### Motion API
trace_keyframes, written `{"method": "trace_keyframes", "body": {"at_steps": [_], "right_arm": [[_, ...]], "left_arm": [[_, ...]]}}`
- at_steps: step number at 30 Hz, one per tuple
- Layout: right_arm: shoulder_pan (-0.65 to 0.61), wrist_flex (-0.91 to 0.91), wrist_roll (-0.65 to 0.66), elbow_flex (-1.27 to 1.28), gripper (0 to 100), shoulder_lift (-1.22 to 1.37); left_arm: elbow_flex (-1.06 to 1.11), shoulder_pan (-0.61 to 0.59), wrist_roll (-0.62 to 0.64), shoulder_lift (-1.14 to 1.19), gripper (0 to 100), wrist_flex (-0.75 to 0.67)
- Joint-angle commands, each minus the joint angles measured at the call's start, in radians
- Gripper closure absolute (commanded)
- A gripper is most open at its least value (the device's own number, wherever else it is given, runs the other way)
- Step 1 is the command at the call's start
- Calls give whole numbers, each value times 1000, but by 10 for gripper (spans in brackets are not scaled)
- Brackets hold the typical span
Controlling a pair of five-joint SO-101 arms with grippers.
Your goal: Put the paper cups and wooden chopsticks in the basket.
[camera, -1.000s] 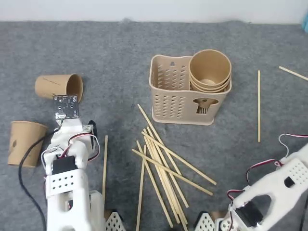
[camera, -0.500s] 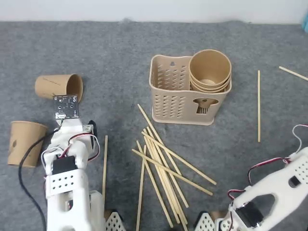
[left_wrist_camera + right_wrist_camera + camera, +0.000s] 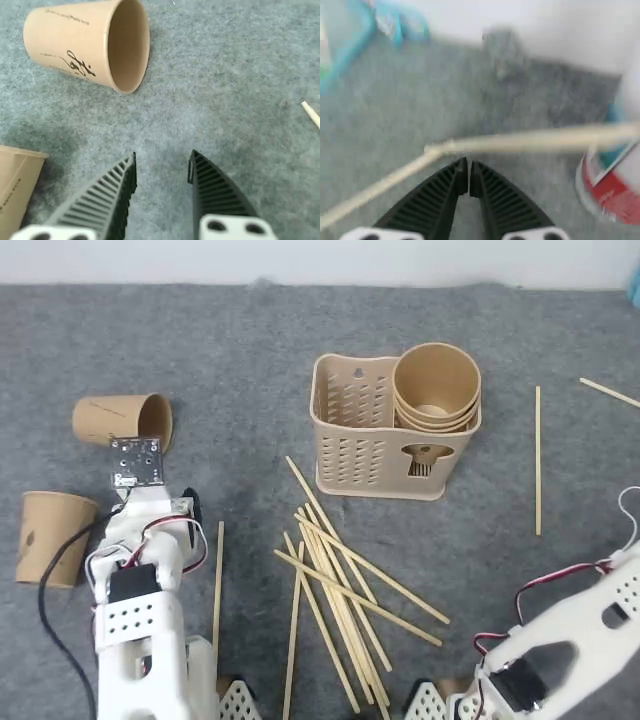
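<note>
- Paper cups (image 3: 437, 390) stand nested and upright in the right compartment of the basket (image 3: 350, 455), which sits on the grey counter (image 3: 250, 350).
- Two more cups lie on their sides well to the left of the basket. They are the far cup (image 3: 115, 420) and the near cup (image 3: 50, 537), which lies by the counter's left edge.
- A loose pile of chopsticks (image 3: 345, 590) fans out on the counter just in front of the basket.
- A single chopstick (image 3: 217, 580) lies alongside the left arm (image 3: 140, 620), a long chopstick (image 3: 538, 460) lies right of the basket, and a short chopstick (image 3: 608, 392) lies near the right edge.
- The left claw (image 3: 162, 157) is partly open with nothing between its fingers. It hovers over bare counter to the right of the two fallen cups, with the far cup's mouth turned sideways just ahead.
- The right claw (image 3: 467, 163) has its fingers pressed together and grips nothing.
- Just beyond its tips a level chopstick (image 3: 535, 140) and a slanting chopstick (image 3: 375, 187) meet on the counter, both blurred.
- The right arm (image 3: 570, 650) sits at the near right corner.
</note>
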Motion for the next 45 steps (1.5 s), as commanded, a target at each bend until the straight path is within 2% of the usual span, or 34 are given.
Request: {"method": "trace_keyframes", "body": {"at_steps": [1,7,10,15,19,24,29,37,41,45], "right_arm": [[-30,67,69,-31,993,-68],[-35,199,129,-29,993,-119],[-35,199,132,-29,992,-154],[-33,42,164,-28,983,-131],[-36,-27,229,2,887,-58],[-19,-274,310,109,947,10],[33,-395,368,244,909,25],[134,-392,414,262,852,21],[140,-302,508,262,832,22],[140,-248,525,269,833,30]], "left_arm": [[-18,9,-9,-3,834,-29],[-18,9,-9,-3,834,-31],[-18,9,-9,-3,834,-31],[-16,3,-9,-3,834,-26],[-15,3,-9,-3,834,-26],[-15,3,-9,-3,834,-26],[-15,3,-9,-3,834,-26],[-15,6,-9,-3,834,-28],[-15,6,-9,-3,834,-26],[-13,3,-9,-3,834,-26]]}}
